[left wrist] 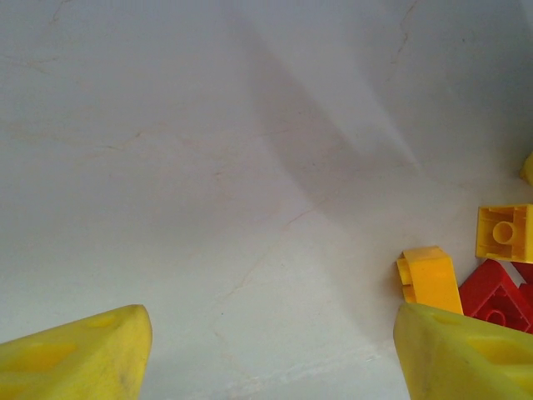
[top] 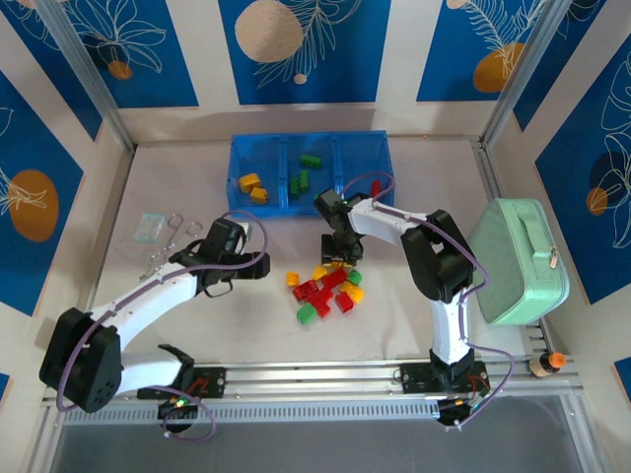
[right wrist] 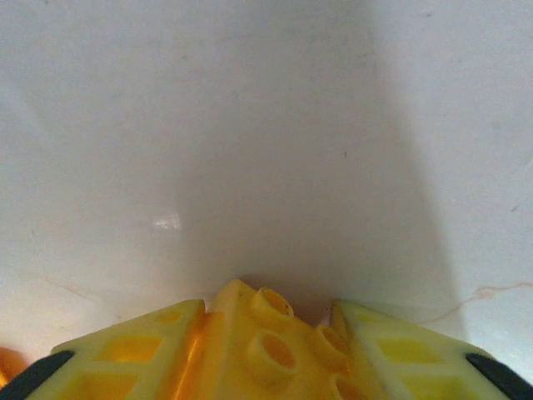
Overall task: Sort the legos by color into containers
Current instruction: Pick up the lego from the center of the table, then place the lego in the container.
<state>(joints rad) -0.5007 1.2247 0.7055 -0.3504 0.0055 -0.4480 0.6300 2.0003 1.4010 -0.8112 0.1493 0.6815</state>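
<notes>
A pile of red, yellow and green legos (top: 330,289) lies mid-table. The blue three-compartment tray (top: 385,158) at the back holds two yellow bricks (top: 252,186) on the left, green ones (top: 303,173) in the middle and a red one (top: 377,187) on the right. My right gripper (top: 342,258) stands at the pile's far edge, shut on a yellow brick (right wrist: 271,350) with studs showing between the fingers. My left gripper (top: 264,262) hovers open left of the pile, its yellow fingertips (left wrist: 83,354) wide apart over bare table; two yellow bricks (left wrist: 504,233) and a red brick (left wrist: 498,296) lie beside its right finger.
A mint-green zipped case (top: 518,261) lies at the right. A small clear packet (top: 151,228) and metal clips (top: 168,246) rest at the left. Walls enclose the table on three sides.
</notes>
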